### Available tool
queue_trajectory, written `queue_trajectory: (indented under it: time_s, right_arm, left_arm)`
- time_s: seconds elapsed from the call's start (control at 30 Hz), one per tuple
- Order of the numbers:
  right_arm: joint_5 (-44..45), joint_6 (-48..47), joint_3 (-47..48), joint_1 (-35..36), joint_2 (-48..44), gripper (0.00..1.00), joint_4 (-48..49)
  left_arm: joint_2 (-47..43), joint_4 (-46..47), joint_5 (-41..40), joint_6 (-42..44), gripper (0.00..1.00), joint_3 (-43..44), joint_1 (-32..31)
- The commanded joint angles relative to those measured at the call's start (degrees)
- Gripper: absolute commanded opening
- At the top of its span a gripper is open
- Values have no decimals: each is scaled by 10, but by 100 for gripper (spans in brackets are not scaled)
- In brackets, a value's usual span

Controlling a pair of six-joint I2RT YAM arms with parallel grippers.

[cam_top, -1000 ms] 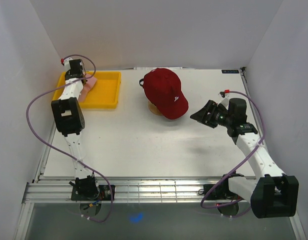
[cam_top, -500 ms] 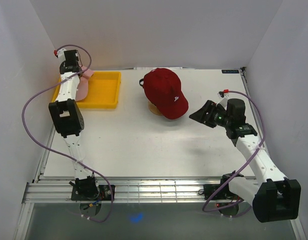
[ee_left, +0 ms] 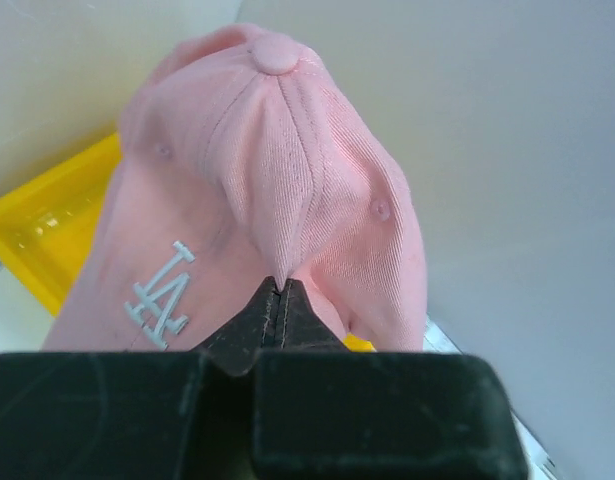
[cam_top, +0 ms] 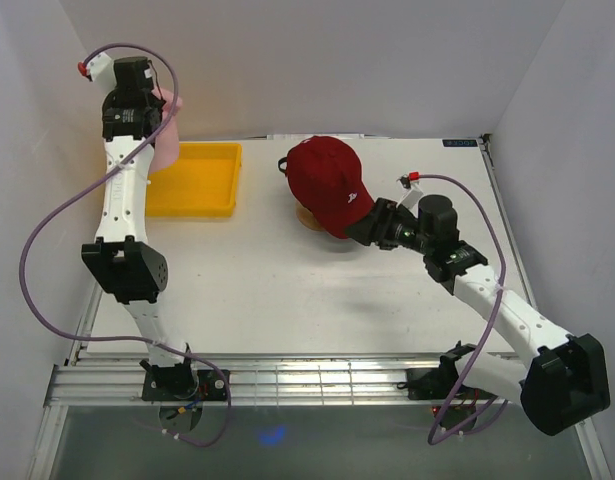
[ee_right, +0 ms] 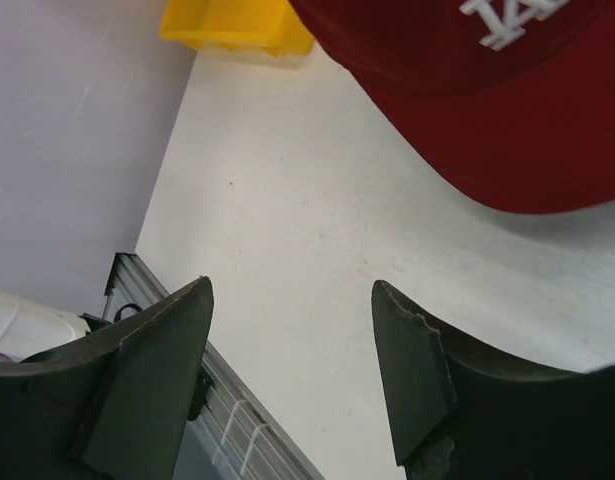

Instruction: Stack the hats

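Note:
A pink cap with a white logo hangs from my left gripper, which is shut on a fold of its fabric. In the top view the left gripper holds the pink cap high above the yellow tray. A red cap with a white logo sits on a wooden stand at the table's middle back. My right gripper stands open at the red cap's brim; in the right wrist view the red cap fills the upper right above the open right gripper.
The yellow tray sits at the back left of the white table, close to the left wall. A metal rail runs along the near edge by the arm bases. A corner of the yellow tray shows in the right wrist view.
My left gripper closed on the pink cap and lifted it up out of the yellow tray. My right arm moved left toward the red cap's brim.

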Motion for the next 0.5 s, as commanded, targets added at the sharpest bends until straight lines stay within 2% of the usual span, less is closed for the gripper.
queue_trajectory:
  time_s: [0.0,0.27,0.37,0.47]
  right_arm:
    - [31,31,13,42,20,71,156]
    - [109,68,18,172,110,73,364]
    - [141,104,23,211,160,73,443]
    - [178,103,56,253,212,73,463]
  left_arm:
    - [-51,-62,-26,-61,0,-6,-56]
    - [-128,-158,-36,-165,0,-81,-121]
    - [-136,-196,-39,-195,0,-72,-151]
    - [-123,-238,-56,-208,0,-32,-201]
